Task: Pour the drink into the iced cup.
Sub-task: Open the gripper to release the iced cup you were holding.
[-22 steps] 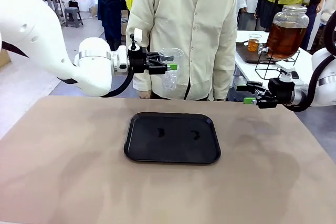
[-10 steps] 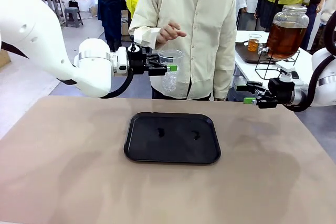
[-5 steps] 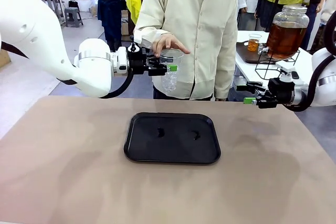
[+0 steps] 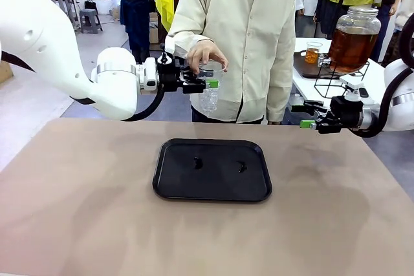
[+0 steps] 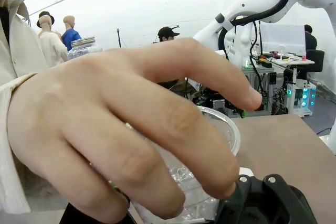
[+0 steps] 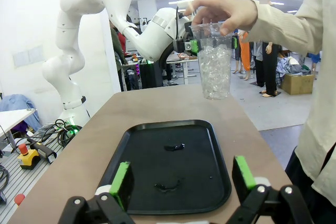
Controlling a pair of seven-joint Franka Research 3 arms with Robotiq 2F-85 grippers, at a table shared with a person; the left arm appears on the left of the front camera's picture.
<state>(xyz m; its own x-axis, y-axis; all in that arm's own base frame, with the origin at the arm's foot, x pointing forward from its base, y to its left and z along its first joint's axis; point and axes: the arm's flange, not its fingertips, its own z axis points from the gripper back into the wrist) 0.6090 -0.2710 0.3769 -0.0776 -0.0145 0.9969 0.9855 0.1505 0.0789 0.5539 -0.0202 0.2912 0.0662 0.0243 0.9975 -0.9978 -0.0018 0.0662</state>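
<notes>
Clamping the upright iced cup (image 6: 214, 72) in left gripper (image 4: 208, 84), beyond the black tray (image 4: 213, 172), with the person's hand (image 6: 226, 14) over its rim. Holding right gripper (image 6: 182, 179) with jaws spread wide. Can see the drink (image 4: 350, 50) in the lidded glass jar (image 4: 363, 21), on the white side table (image 4: 306, 87) behind.

In the left wrist view, the person's hand (image 5: 105, 124) covers much of the clear plastic cup (image 5: 210, 182); the lower edge cuts off the cup's base. In the front view, fingers hide part of its rim. The top edge there crops the person's head, and the right edge crops the right arm (image 4: 401, 95). The marks on the black tray (image 4: 213, 169) are too small to identify.
</notes>
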